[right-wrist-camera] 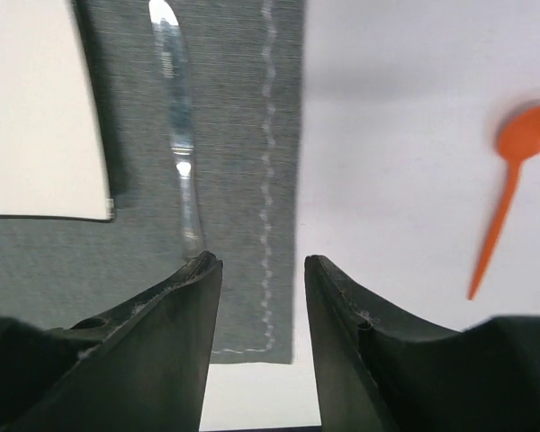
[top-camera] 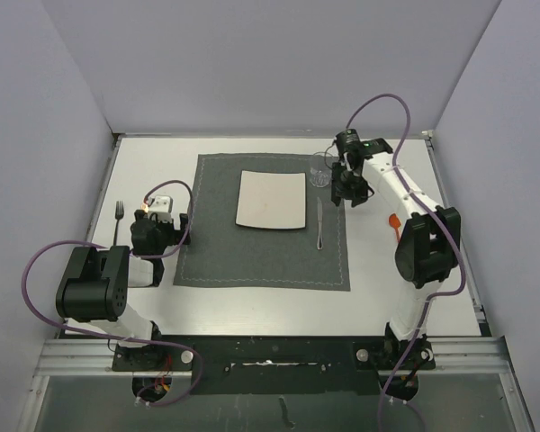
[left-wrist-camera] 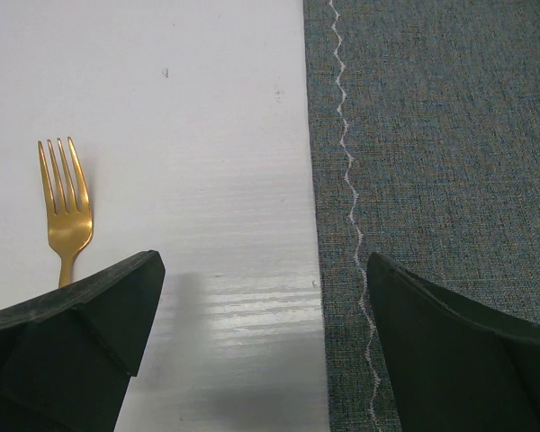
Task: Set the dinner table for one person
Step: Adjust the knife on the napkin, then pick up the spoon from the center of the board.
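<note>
On the white dinner table (top-camera: 252, 310) lies a dark grey placemat (top-camera: 261, 256) with a square white plate (top-camera: 271, 200) on it. A silver knife (top-camera: 319, 225) (right-wrist-camera: 182, 153) rests on the mat just right of the plate (right-wrist-camera: 36, 117). A gold fork (top-camera: 119, 220) (left-wrist-camera: 66, 211) lies on bare table left of the mat (left-wrist-camera: 432, 135). An orange spoon (top-camera: 394, 221) (right-wrist-camera: 508, 180) lies right of the mat (right-wrist-camera: 234, 108). My left gripper (top-camera: 158, 220) (left-wrist-camera: 263, 261) is open and empty between the fork and the mat's edge. My right gripper (top-camera: 349, 189) (right-wrist-camera: 261, 259) is open and empty above the mat's right edge.
A clear glass (top-camera: 320, 171) stands at the placemat's far right corner, next to my right gripper. Purple cables loop from both arms. White walls enclose the table on three sides, and a metal rail (top-camera: 270, 346) runs along the near edge.
</note>
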